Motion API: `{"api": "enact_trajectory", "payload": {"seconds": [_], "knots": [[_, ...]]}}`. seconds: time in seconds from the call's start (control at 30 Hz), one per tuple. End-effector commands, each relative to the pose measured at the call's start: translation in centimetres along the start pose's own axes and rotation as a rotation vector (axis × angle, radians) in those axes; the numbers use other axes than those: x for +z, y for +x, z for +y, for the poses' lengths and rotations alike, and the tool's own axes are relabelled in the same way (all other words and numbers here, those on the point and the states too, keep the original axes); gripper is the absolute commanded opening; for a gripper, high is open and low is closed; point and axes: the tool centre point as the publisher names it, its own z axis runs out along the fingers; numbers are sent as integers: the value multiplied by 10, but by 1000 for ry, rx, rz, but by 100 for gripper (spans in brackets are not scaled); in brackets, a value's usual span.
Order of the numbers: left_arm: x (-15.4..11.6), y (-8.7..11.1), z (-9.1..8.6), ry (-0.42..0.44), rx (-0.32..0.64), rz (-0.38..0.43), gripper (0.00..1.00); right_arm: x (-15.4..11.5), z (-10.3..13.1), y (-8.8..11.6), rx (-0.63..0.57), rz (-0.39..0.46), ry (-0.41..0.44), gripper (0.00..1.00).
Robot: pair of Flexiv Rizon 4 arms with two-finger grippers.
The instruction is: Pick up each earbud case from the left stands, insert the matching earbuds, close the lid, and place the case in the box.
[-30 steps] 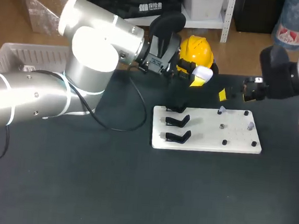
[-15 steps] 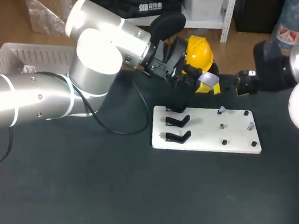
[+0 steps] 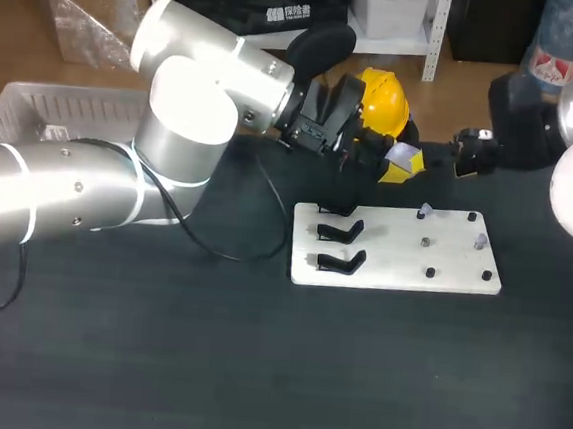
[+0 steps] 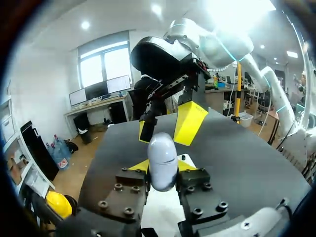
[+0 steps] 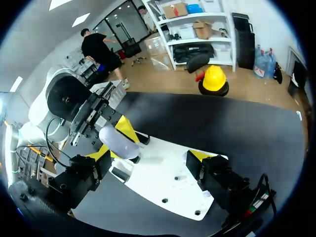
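- The earbud case [image 4: 163,160] is a smooth, pale, rounded shell. It is clamped from two sides between the yellow tips of the left gripper [image 4: 162,166] and held in the air past the far edge of the white board [image 3: 403,257].
- The right gripper [image 5: 150,156] faces it with fingers spread wide. Its tips are close ahead of the case, gripping nothing.
- The black stands [image 3: 339,262] sit on the board's left half, below the case, and small pegs [image 3: 425,241] are on its right half.
- The dark table [image 3: 253,372] stretches out on the near side of the board.
- The white slatted box [image 3: 45,103] sits far left, well apart.
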Motion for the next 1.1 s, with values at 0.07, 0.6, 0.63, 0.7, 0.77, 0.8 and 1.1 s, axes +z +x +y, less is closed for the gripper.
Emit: {"api": "enact_trajectory", "payload": {"seconds": [0.07, 0.6, 0.63, 0.7, 0.77, 0.8, 1.1], "knots": [[-2, 0, -3, -1, 5, -9, 0, -4, -3, -2, -1, -10, 8, 100], [-29, 8, 10, -160, -75, -192, 0, -41, -16, 4, -139, 28, 217, 100], [-32, 7, 10, -172, -79, -219, 0, -42, -18, 6, -148, 49, 240, 100], [-37, 5, 12, -193, -104, -276, 0, -44, -21, 11, -155, 83, 281, 100], [-40, 2, 13, -209, -135, -309, 0, -45, -23, 16, -165, 126, 331, 100], [-41, 0, 13, -210, -143, -318, 0, -45, -25, 19, -167, 141, 352, 100], [-47, -8, 4, -226, -148, -364, 0, -47, -43, 40, -160, 226, 462, 100]]}}
